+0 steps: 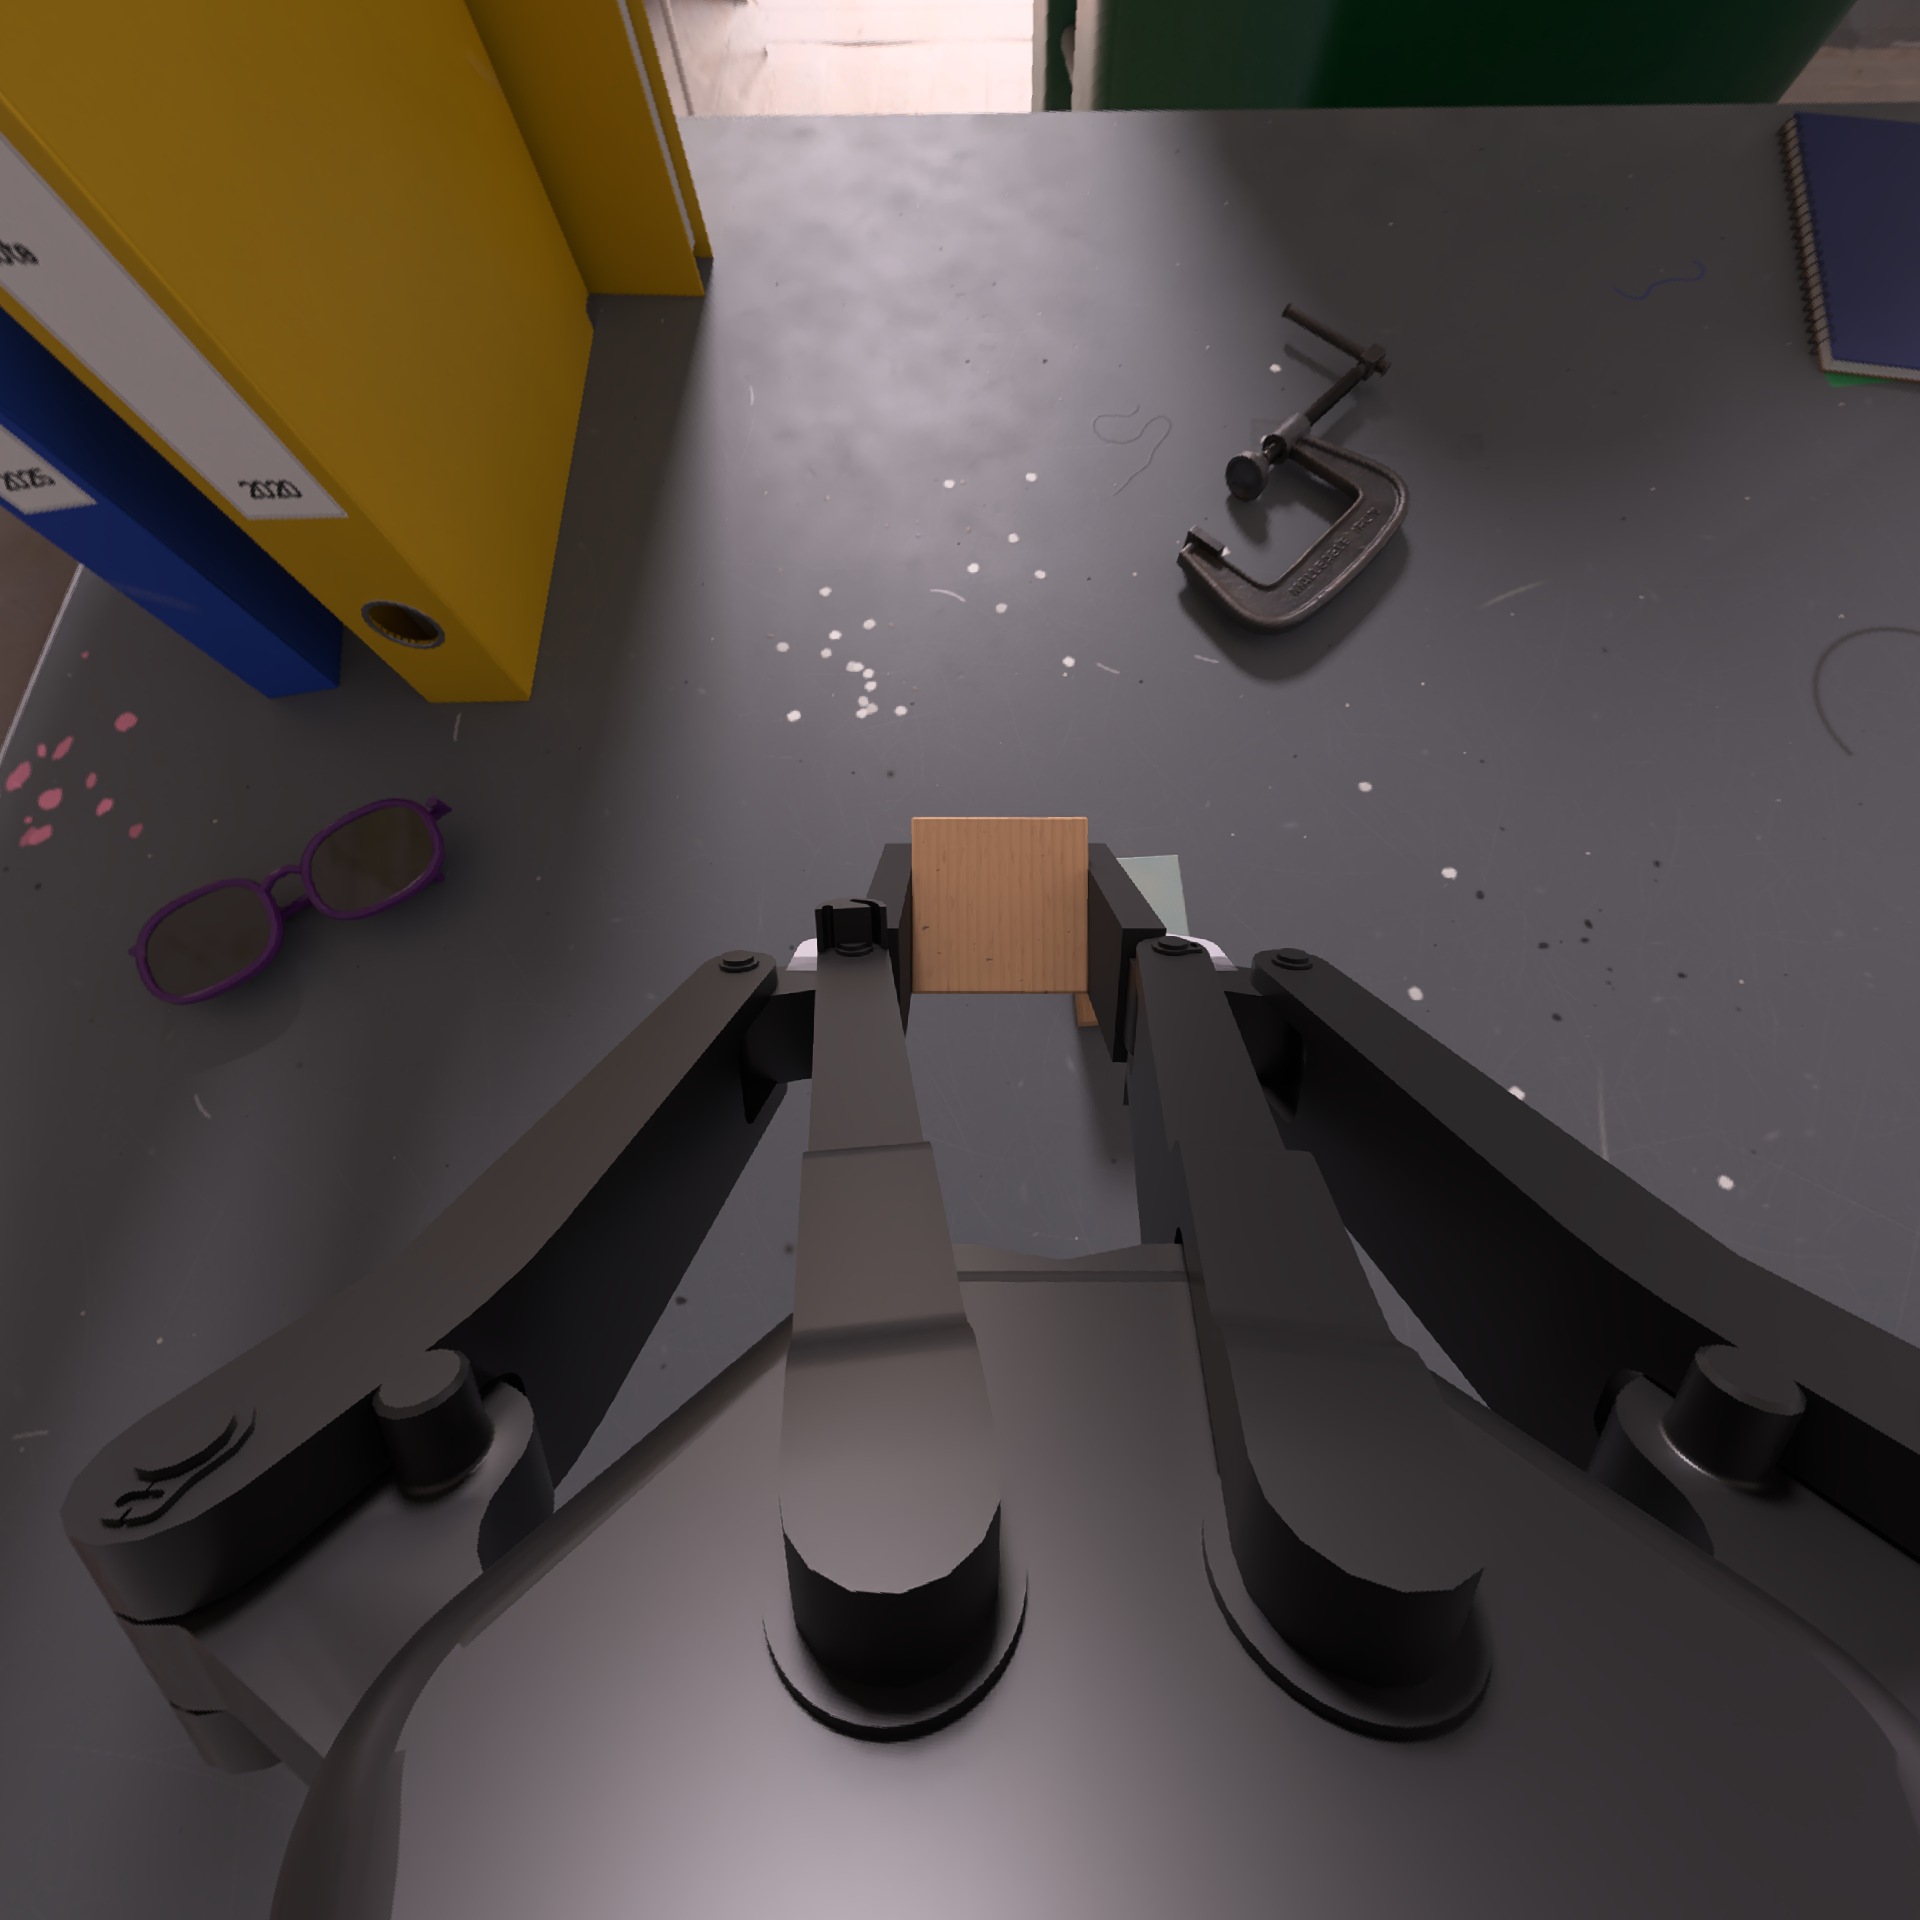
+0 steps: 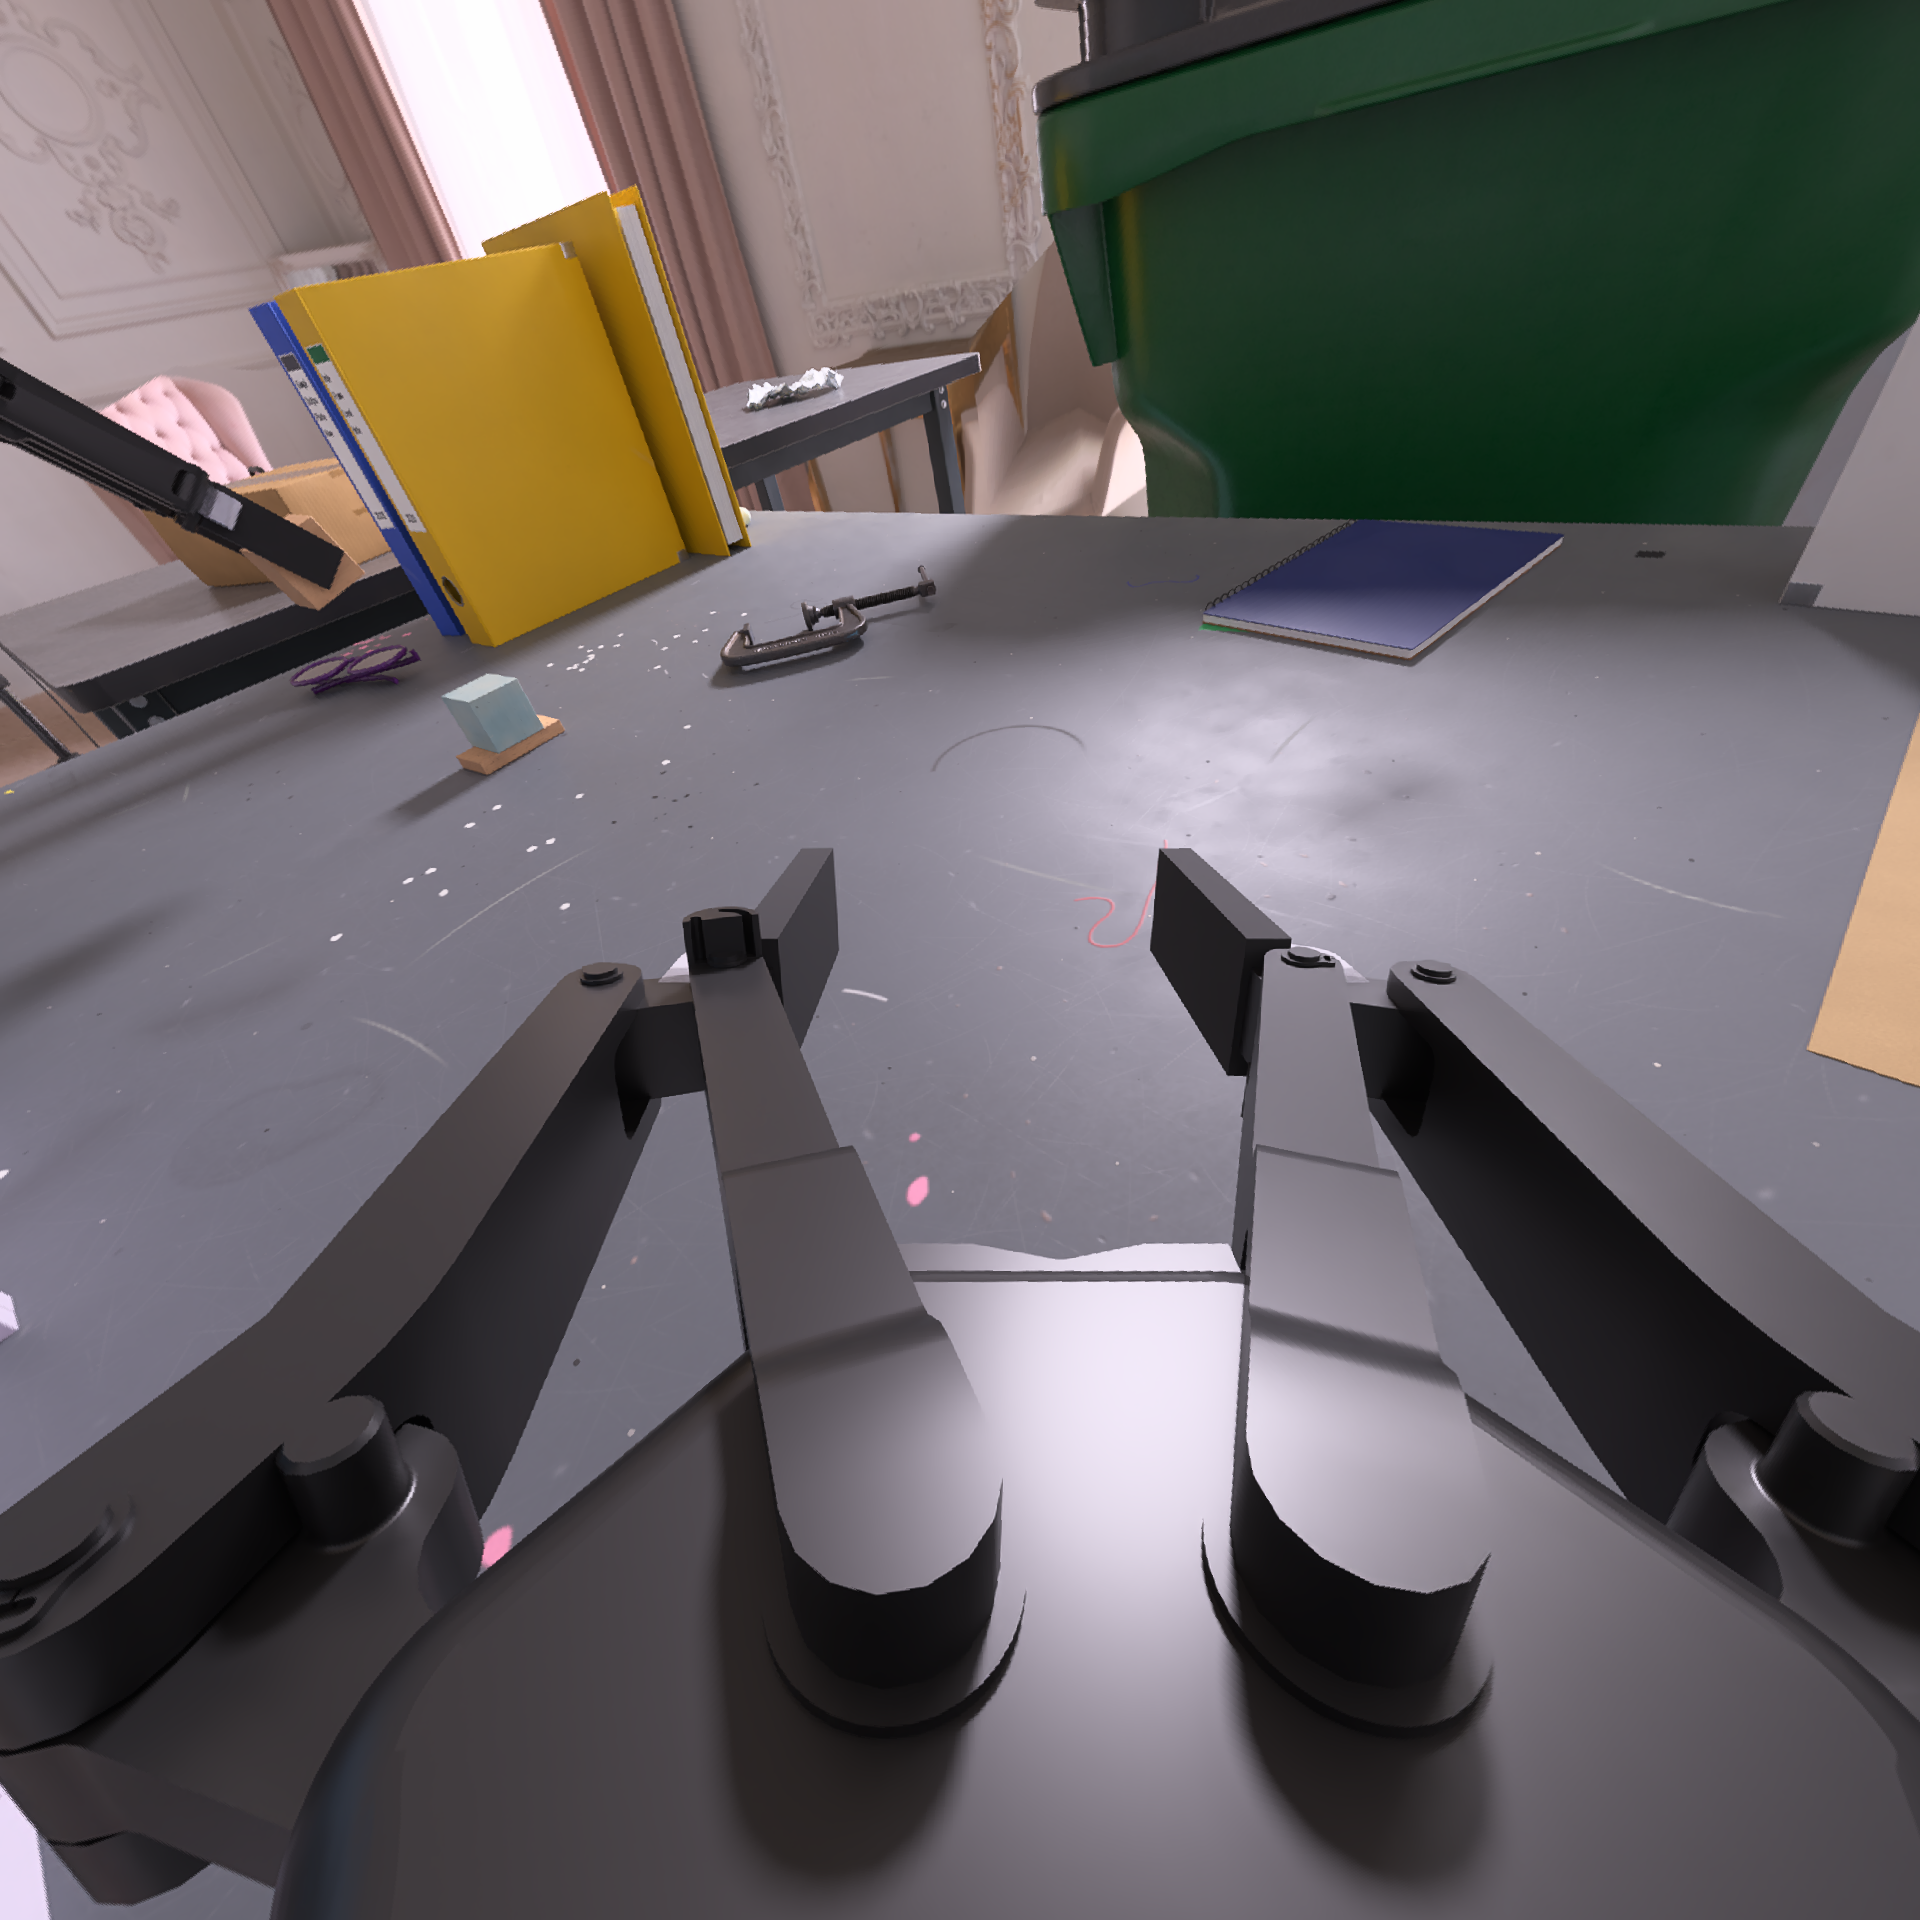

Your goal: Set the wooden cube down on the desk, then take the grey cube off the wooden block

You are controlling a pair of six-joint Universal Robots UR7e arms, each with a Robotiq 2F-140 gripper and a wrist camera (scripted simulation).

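My left gripper [image 1: 1000,883] is shut on the wooden cube [image 1: 997,920], a light tan block held above the grey desk [image 1: 935,343]. Just behind and below it, a corner of the pale grey cube [image 1: 1155,883] and a sliver of the wooden block [image 1: 1087,1010] show past the right finger. In the right wrist view the grey cube [image 2: 490,709] sits on the flat wooden block [image 2: 516,748] at the far left of the desk. The left gripper [image 2: 301,566] hangs above and left of it with the wooden cube [image 2: 330,590]. My right gripper [image 2: 997,894] is open and empty over the desk.
Yellow binders [image 1: 343,343] and a blue binder [image 1: 187,561] stand at the back left, with purple glasses [image 1: 296,899] in front of them. A metal C-clamp [image 1: 1304,520] lies mid-desk and a blue spiral notebook [image 2: 1387,587] at the back right. A green bin [image 2: 1486,260] stands behind; a brown sheet [image 2: 1875,935] lies at the right.
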